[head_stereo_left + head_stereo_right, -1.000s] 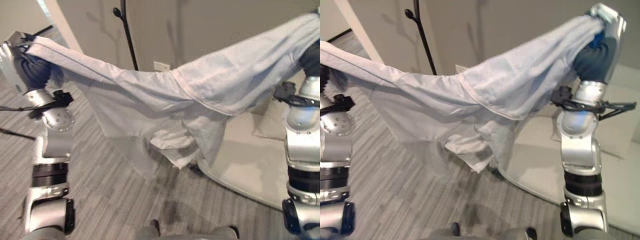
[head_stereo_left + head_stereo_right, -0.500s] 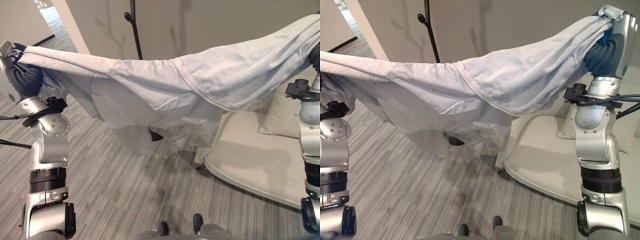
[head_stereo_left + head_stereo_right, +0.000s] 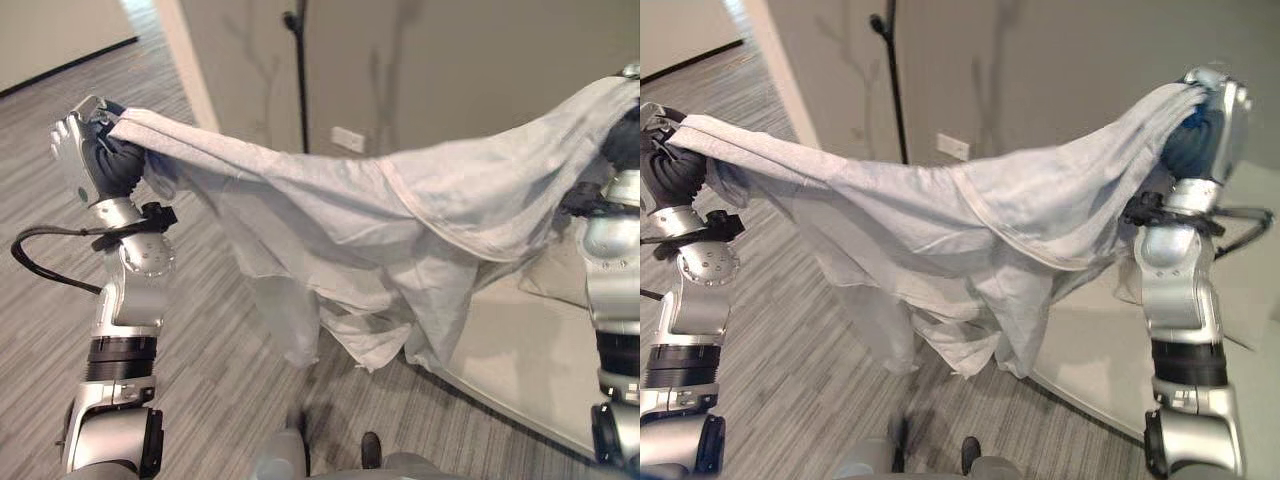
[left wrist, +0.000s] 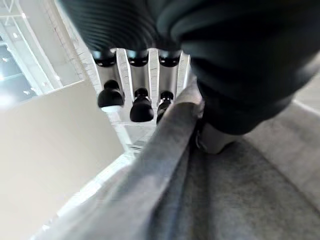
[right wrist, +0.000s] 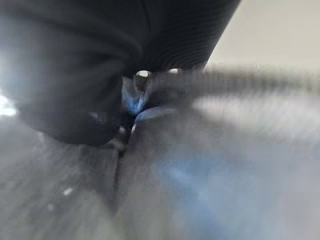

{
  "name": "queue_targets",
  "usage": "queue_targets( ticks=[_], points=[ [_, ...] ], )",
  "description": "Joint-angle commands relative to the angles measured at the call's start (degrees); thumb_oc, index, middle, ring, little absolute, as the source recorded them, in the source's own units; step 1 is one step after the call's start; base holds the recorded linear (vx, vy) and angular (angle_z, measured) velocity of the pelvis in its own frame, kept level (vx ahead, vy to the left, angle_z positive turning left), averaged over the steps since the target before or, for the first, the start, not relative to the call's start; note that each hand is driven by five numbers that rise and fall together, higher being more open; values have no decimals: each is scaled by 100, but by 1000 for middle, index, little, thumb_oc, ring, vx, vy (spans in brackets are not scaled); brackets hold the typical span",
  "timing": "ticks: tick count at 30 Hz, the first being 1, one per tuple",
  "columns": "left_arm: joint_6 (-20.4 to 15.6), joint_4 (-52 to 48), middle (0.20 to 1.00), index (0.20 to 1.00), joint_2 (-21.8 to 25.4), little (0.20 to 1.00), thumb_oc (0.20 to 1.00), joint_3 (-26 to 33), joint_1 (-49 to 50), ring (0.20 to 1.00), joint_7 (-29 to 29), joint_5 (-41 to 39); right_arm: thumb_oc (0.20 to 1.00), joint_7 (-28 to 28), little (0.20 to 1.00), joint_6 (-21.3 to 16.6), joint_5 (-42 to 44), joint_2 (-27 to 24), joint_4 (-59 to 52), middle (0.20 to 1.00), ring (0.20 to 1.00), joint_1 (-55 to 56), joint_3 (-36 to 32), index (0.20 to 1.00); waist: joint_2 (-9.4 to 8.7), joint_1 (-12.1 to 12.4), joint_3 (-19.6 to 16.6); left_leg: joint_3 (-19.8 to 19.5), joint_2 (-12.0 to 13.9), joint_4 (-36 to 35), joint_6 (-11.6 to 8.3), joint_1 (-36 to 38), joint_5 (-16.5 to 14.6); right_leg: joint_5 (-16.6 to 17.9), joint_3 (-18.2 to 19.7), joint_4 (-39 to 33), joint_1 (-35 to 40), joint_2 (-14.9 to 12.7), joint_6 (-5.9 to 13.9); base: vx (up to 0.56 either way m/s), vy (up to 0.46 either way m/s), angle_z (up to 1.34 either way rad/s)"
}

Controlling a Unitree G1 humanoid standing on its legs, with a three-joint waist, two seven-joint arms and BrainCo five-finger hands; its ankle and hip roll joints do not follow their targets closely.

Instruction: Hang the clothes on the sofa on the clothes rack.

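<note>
Between raised hands, limp grey garment (image 3: 970,215)

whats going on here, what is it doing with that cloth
The robot holds a light grey garment stretched out in the air between its two raised hands. The left hand grips one end, the right hand the other, and the middle sags toward the floor. The black rack pole stands behind it by the wall; the sofa is at the right. Nothing hangs on the rack yet.
</note>
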Motion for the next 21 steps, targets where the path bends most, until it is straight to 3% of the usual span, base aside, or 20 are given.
queue_targets(
  ticks=[1,5,7,9,10,12,14,15,16,18,21],
  points=[
    [-96,-114,200,200,677,200,200,414,-412,200,202,298,200,-245,200,-135,-135,-517,-543,200,200,-413,6,200,47,33,-368,-238,-177,-464,92,251,942,727,505,-84,1243,-331,-13,487,408,-65],
    [-70,-126,200,200,571,200,200,494,-148,200,240,451,200,-255,200,-141,-256,-515,-688,200,200,98,-263,200,116,-22,-730,19,-247,-198,16,362,898,880,527,136,1223,-627,33,402,325,-49],
    [-70,-31,200,200,514,200,200,352,-68,200,217,441,200,-295,200,-88,-328,-526,-631,200,200,105,-272,200,257,-104,-952,137,-276,-134,20,653,895,939,375,478,1226,-808,48,497,407,-2],
    [-50,194,200,200,524,200,200,203,-108,200,272,320,200,-330,200,-3,-355,-495,-509,200,200,-59,-150,200,438,-146,-934,215,-250,-220,30,1076,948,865,150,1095,1092,-883,22,480,426,-8],
    [-41,262,200,200,512,200,200,131,-20,200,286,268,200,-346,200,53,-393,-496,-361,200,200,-179,-114,200,636,-208,-852,261,-128,-222,58,1397,980,862,-119,1555,894,-979,-38,402,363,-11],
    [-58,349,200,200,512,200,200,83,6,200,303,224,200,-412,200,90,-402,-605,-125,200,200,-313,11,200,732,-242,-743,291,-67,-317,34,1655,939,695,-179,1858,780,-984,-60,249,232,-17],
    [-97,608,200,200,574,200,200,-8,-2,200,335,201,200,-531,200,128,-456,-841,301,200,200,-535,188,200,788,-293,-628,379,-150,-487,47,1981,864,521,-342,1957,592,-863,36,265,277,-33],
    [-160,810,200,200,689,200,200,-138,-23,200,313,193,200,-645,200,174,-532,-1259,669,200,200,-680,288,200,785,-440,-552,349,-292,-618,89,2213,826,420,-302,1825,254,-486,149,182,214,-44],
    [-185,885,200,200,691,200,200,-172,-85,200,336,169,200,-691,200,149,-497,-1310,778,200,200,-770,359,200,824,-440,-544,344,-276,-666,94,2221,858,435,-308,1823,242,-468,158,171,190,-32],
    [-146,1348,200,200,1077,200,200,-549,-423,200,408,158,200,-856,200,74,-410,-1976,1502,200,200,-1381,947,200,792,-598,-514,276,-379,-768,141,2438,704,299,-347,1114,-121,-226,232,184,102,11],
    [-100,1831,200,200,1322,200,200,-792,-838,200,478,49,200,-859,200,-12,-246,-2275,2114,200,200,-2069,1719,200,847,-799,-405,166,-392,-768,228,2569,575,328,-266,530,-479,-20,225,170,83,8]
  ],
)
